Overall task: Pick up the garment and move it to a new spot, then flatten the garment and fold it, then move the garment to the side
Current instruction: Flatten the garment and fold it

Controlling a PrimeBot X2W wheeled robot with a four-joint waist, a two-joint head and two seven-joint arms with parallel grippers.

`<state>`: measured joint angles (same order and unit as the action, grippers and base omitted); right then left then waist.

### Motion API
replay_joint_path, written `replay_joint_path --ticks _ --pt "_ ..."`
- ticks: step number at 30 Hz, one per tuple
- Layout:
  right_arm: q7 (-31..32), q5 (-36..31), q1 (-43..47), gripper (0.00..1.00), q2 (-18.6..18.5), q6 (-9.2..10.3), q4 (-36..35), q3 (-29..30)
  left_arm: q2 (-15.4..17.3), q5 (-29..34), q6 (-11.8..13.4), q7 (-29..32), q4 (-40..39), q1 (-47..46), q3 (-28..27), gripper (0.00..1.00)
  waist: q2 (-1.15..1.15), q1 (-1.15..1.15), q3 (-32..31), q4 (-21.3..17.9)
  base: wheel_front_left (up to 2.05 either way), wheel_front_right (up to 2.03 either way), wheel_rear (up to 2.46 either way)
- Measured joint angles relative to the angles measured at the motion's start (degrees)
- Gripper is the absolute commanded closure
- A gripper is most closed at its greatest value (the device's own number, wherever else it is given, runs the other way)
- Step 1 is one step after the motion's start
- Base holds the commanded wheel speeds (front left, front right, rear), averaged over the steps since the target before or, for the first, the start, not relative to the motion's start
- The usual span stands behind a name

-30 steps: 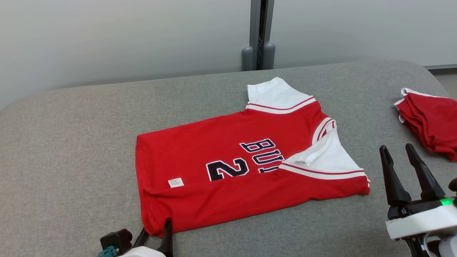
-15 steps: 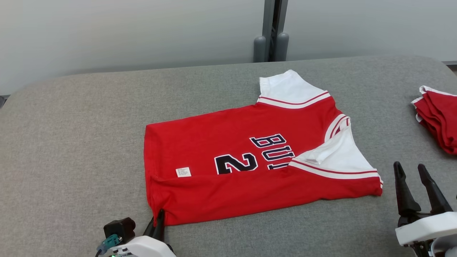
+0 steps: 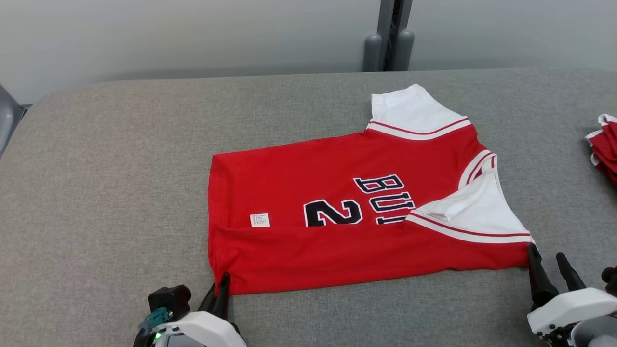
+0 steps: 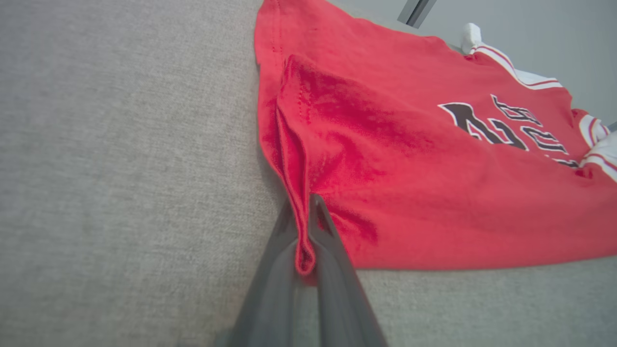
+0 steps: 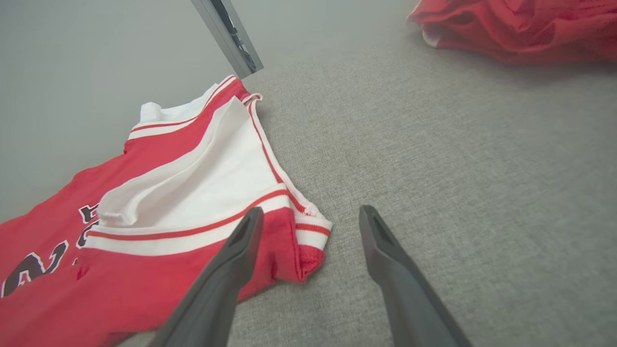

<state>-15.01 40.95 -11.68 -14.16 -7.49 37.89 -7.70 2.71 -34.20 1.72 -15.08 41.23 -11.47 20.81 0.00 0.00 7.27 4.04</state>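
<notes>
Left hand (image 3: 221, 284), near left of scene: clenched on the garment (image 3: 337, 193), fingers pinching a raised ridge of red cloth at its near left hem corner; the left wrist view shows the fold squeezed between the two dark fingers. Right hand (image 3: 546, 251), near right: released, fingers spread, nothing gripped. One finger lies at the garment's near right corner, where red hem meets striped trim; the other stands over bare worktop (image 3: 120, 168). Whether the first finger touches cloth cannot be told. Garment lies flat across the middle of the grey cloth-covered worktop, laid sideways, hem to the left, shoulders to the right. Body red. Near long edge is folded over toward the middle in a red band running left to right, and it carries the near sleeve (image 3: 477, 212) with it, white with red-and-white striped trim, now lying across part of the chest. Far sleeve (image 3: 414, 111) white, same trim, spread out toward the far side. Navy lettering (image 3: 390, 197) with white outline, partly covered by the fold; a navy "2" (image 3: 332, 213) left of it. Small white tag (image 3: 260, 220) further left, near the hem. Some wrinkling at the pinched corner. Separate heap of red cloth (image 3: 605, 144) at the far right edge, well apart.
</notes>
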Motion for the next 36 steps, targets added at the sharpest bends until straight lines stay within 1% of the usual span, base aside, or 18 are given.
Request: replay_joint_path --ticks 4,10,11,12,13,15,20,26,28,36 --pt "0.0 2.3 -2.1 0.00 -0.1 0.00 3.3 -1.2 0.0 0.2 -0.1 0.0 -0.2 -0.7 0.5 1.00 0.00 0.00 0.7 0.5 0.00 0.00 0.00" --pt "0.0 5.6 -3.8 0.00 -0.4 0.00 6.0 -3.8 0.0 0.3 -0.1 0.0 -0.3 -1.3 1.1 1.00 0.00 0.00 1.4 1.1 0.00 0.00 0.00" --pt "-0.1 6.4 -4.1 0.09 -0.4 0.00 6.3 -4.4 0.0 0.3 -0.1 0.0 -0.3 -1.4 1.2 1.00 0.00 0.00 1.5 1.2 0.00 0.00 0.00" --pt "-0.1 7.0 -4.4 0.52 -0.5 0.00 6.6 -5.0 0.0 0.3 -0.1 0.0 -0.3 -1.6 1.3 1.00 0.00 0.00 1.5 1.3 0.00 0.00 0.00" --pt "-0.1 7.5 -4.6 0.66 -0.8 0.00 6.8 -5.7 0.0 0.3 0.0 0.0 -0.3 -1.7 1.3 1.00 0.00 0.00 1.6 1.3 0.00 0.00 0.00" --pt "-0.1 8.3 -4.9 1.00 -1.2 0.00 6.9 -6.9 0.0 0.3 0.1 0.0 -0.2 -1.8 1.5 1.00 0.00 0.00 1.6 1.4 0.00 0.00 0.00" --pt "-0.1 9.5 -5.3 1.00 -1.8 -0.02 5.4 -7.0 0.0 0.2 0.1 0.0 0.2 -1.9 1.6 1.00 0.00 0.00 1.3 1.2 0.00 0.00 0.00" --pt "-0.1 10.6 -3.5 1.00 -1.8 -0.02 3.8 -6.2 1.1 0.3 -0.6 0.4 1.4 -1.9 2.3 1.00 0.00 0.00 -0.2 0.7 0.00 0.00 0.00" --pt "-0.1 11.1 -2.5 1.00 -1.7 -0.02 3.3 -6.0 1.5 0.3 -0.8 0.9 1.6 -1.9 2.5 1.00 0.00 0.00 -1.0 0.4 0.00 0.00 0.00" --pt "-0.1 12.4 2.3 1.00 -0.4 -0.03 1.0 -5.8 4.8 0.2 -2.6 4.0 1.6 -0.1 3.5 1.00 0.00 0.00 -4.7 -1.0 0.00 0.00 0.00"
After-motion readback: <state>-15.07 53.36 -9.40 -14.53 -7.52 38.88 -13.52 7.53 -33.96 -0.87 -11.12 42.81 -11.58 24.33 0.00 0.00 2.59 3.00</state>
